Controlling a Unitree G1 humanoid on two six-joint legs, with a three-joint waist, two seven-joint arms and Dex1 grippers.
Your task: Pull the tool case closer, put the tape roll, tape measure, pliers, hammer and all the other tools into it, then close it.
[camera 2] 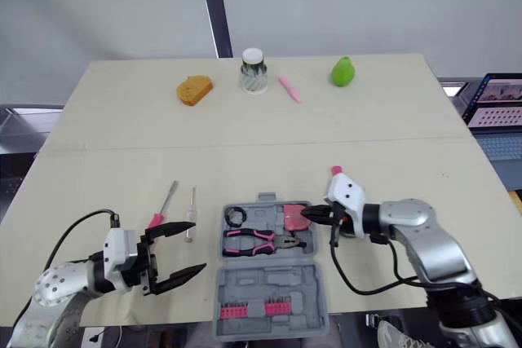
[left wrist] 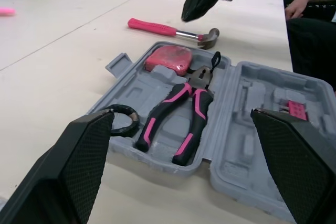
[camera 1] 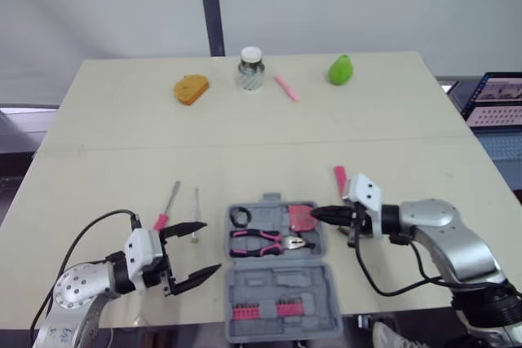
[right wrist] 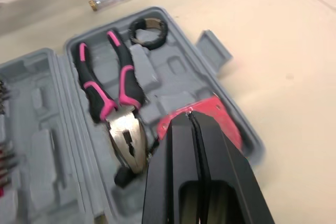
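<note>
We see a pale table [camera 1: 122, 144]. Near its front edge lies the open grey tool case [camera 1: 281, 287], with a pink-handled hammer [left wrist: 168, 30] just beside its right side. Left of the case we find a pink-handled screwdriver [camera 1: 169, 204] and a clear-handled screwdriver [camera 1: 196, 216], close together. Along the far side sit an orange lump [camera 1: 191, 89], a lidded glass jar [camera 1: 251, 69], a pink pen [camera 1: 286, 88] and a green pear-shaped object [camera 1: 340, 70].

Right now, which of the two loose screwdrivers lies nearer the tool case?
The clear-handled screwdriver, lying between the pink-handled screwdriver and the tool case; the pink-handled one is farther to the robot's left.
</note>
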